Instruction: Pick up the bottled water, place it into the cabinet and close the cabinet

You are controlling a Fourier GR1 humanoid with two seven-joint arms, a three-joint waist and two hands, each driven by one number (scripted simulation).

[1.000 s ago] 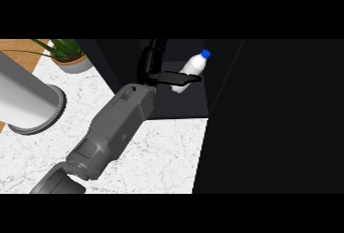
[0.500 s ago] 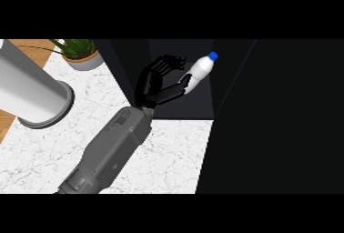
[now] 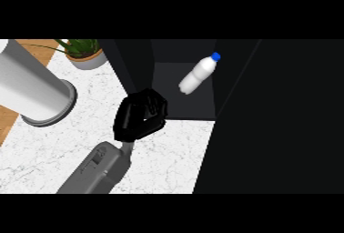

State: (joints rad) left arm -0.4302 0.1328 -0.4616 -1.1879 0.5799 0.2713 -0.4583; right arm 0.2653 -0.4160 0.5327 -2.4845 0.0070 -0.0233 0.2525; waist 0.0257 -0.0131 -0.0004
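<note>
Looking down from the head view, I see the bottled water (image 3: 198,75) lying tilted inside the cabinet (image 3: 181,107), its blue cap toward the upper right, on the dark shelf and well clear of any hand. One black hand (image 3: 140,115) shows at the cabinet's front edge, just outside the opening, on a grey forearm rising from the lower left; its fingers are curled inward and hold nothing. Which arm it is I judge to be the left one (only one forearm shows, so that is a guess from its reach toward the cabinet). The other hand is nowhere in this view.

To my eye the placing is done and the closing is what remains. The trouble I would watch for: the tall dark panel (image 3: 269,113) at the right, seemingly the open door, has to swing across the opening, and the hand sits on the far side of the opening from it, so the reach crosses in front of the bottle. The bottle lies slanted, so a knock to the shelf or a brush from the fingers may set it rolling toward the front, where it may block the door. A grey cylinder (image 3: 30,88) and a potted plant (image 3: 84,52) stand on the marble desk (image 3: 158,157) to the left, within elbow range.
</note>
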